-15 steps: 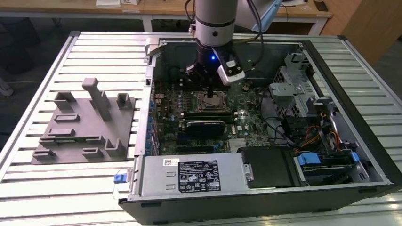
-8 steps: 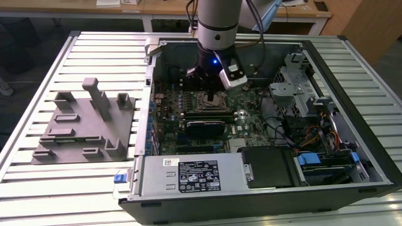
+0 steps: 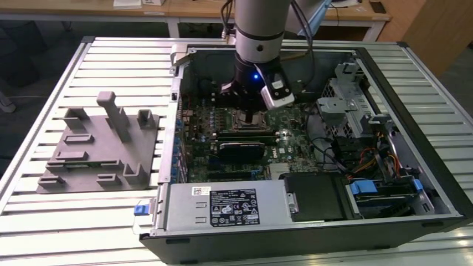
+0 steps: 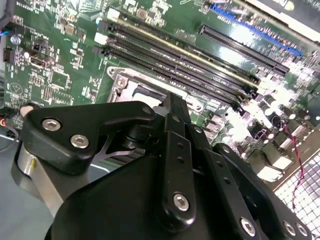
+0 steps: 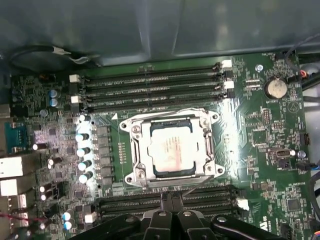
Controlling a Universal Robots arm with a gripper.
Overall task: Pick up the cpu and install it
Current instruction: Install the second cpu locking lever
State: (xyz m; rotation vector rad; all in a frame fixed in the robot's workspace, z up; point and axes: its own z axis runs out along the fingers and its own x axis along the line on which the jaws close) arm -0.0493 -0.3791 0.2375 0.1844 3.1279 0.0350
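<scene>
Chip (image 5: pixel 172 151) sits in the socket (image 5: pixel 136 150) on the board (image 5: pixel 260 135), my tool (image 5: pixel 172 200) just above it.
My tool's fingers look pressed together and empty. I judge a small sideways slip would tilt the chip, bending socket contacts, or clip the memory slots (image 5: pixel 150 87).

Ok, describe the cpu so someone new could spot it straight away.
Look inside the open computer case at the green motherboard. Between its banks of long dark memory slots sits a square metal socket frame. The cpu is the pale, shiny flat square inside that frame.
</scene>
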